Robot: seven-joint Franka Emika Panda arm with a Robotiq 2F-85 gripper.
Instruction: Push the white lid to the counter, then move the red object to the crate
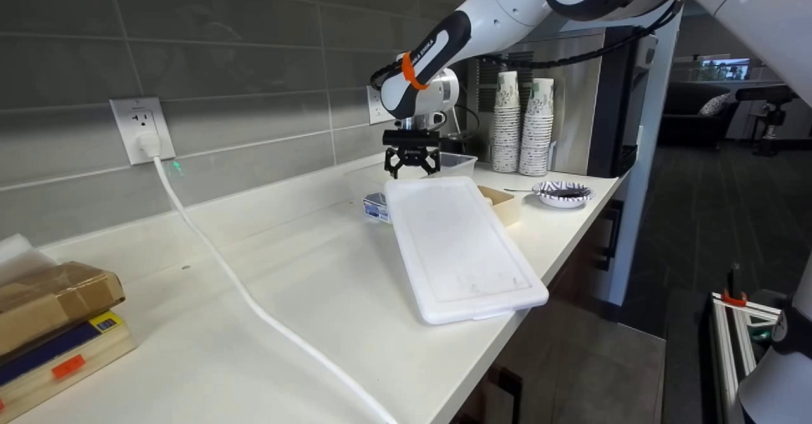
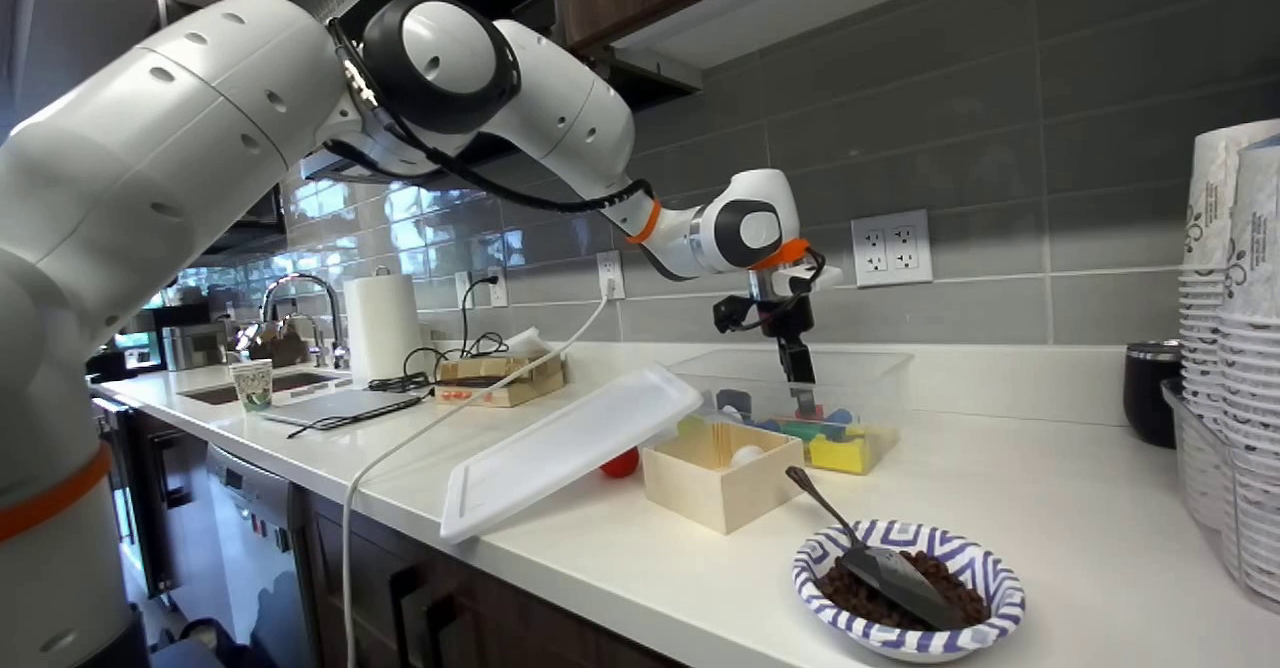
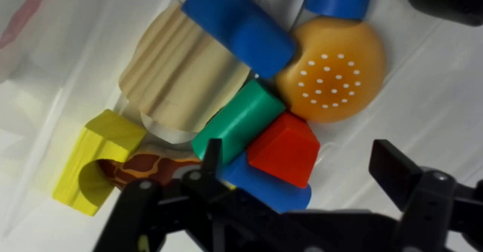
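The end effector (image 1: 415, 169) on the white robot arm (image 1: 501, 18) is pointing down into the clear plastic bin (image 1: 462, 165) with its jaws spread wide apart. In the wrist view, a red wedge-shaped block (image 3: 286, 148) sits in the gap between the jaws, right up against a green cylindrical block (image 3: 241, 118) on its left, with an orange toy bun with white dots (image 3: 334, 69) just above. The big flat white plastic lid (image 1: 460, 246) is below the end effector and closer to the camera in an exterior view, kinda tilted, its low end poking past the front edge of the smooth white desk (image 1: 330, 271). A small round red ball (image 2: 620, 464) is on the desk too, down and left of the end effector in an exterior view, partly hidden by the lid and right beside the pale square wooden box (image 2: 725, 493). Text-wise: the black stripe (image 1: 458, 27) on the arm, just above the end effector, says "EMIKA", couldn't really get the letters before that. The white wall outlet (image 1: 141, 129), well off left of the end effector in an exterior view, looks marked "20". Just below and left of the end effector there, the little blue-and-white carton (image 1: 376, 208) has print too tiny for me.
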